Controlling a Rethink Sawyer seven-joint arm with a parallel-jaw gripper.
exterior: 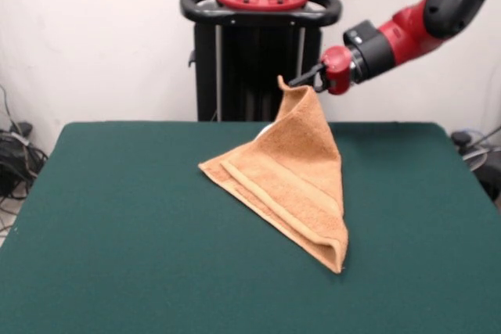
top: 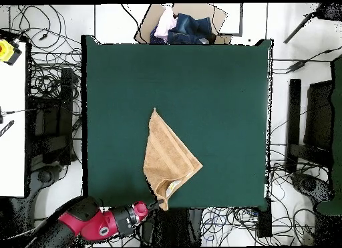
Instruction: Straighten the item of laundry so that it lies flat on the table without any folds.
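Note:
The orange-tan towel (exterior: 288,175) rises like a tent from the green table (exterior: 117,224), one corner lifted high at the far side and its lower edge resting on the felt with a woven band across it. My gripper (exterior: 301,81) is shut on that raised corner, reaching in sideways from the right. In the overhead view the towel (top: 168,158) is a folded triangle near the table's (top: 220,85) bottom edge, and the gripper (top: 156,205) pinches its lowest corner, where a bit of white tag peeks out.
A cardboard box with bundled clothes (top: 182,28) stands just beyond the table's top edge in the overhead view. Cables and stands (top: 294,125) crowd the floor on both sides. The robot's black pedestal (exterior: 258,52) stands behind the table.

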